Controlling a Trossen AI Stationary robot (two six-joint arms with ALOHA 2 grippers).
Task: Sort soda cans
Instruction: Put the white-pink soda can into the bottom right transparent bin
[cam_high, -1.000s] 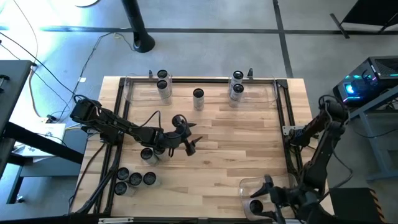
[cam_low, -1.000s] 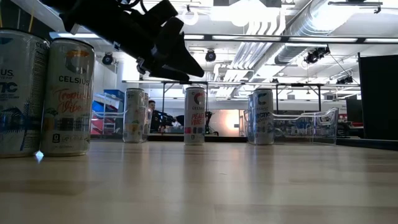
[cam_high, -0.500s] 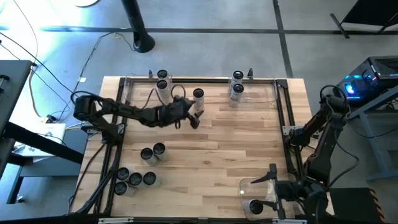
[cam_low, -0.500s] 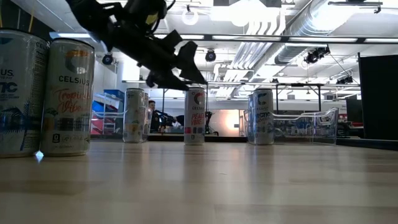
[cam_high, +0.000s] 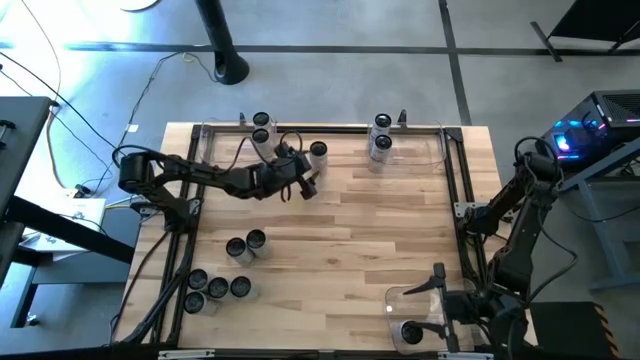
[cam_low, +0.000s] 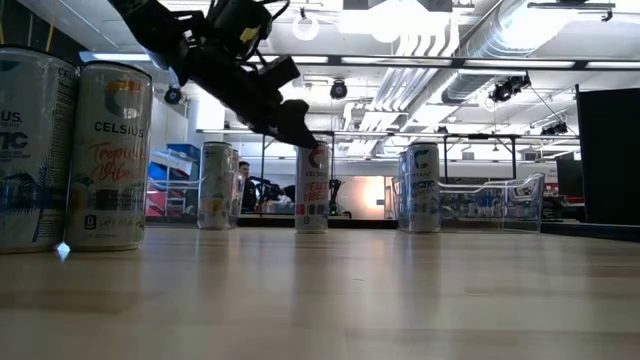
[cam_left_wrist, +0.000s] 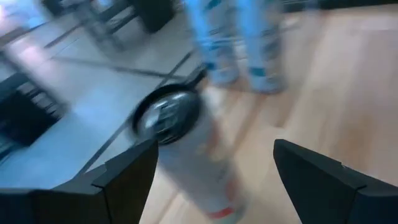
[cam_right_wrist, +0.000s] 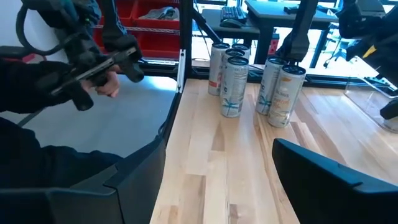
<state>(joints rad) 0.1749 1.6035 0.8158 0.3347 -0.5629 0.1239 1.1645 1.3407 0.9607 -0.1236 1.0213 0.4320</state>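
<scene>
One soda can (cam_high: 318, 152) stands alone on its base near the table's far edge, between two clear bins. My left gripper (cam_high: 307, 174) is open just short of it on its near-left side. In the left wrist view the blurred can (cam_left_wrist: 186, 149) shows ahead between the two fingers, which do not touch it. In the low view the gripper (cam_low: 292, 118) hangs in front of the can's top (cam_low: 314, 152). My right gripper (cam_high: 438, 300) is open above the near-right bin (cam_high: 398, 296), which holds one can (cam_high: 410, 332).
The far-left bin (cam_high: 212, 148) and the far-right bin (cam_high: 428, 150) each hold two cans. Several more cans (cam_high: 218, 288) stand in a cluster near the table's near left corner. A person's hands with a controller (cam_right_wrist: 93, 62) show beyond the table's near side.
My left gripper has swung from the middle of the table, beside the near-left cluster, toward the far edge and now stands at the lone can; it rolled on the way and stayed open. My right gripper has rolled and risen a little over the near-right bin.
</scene>
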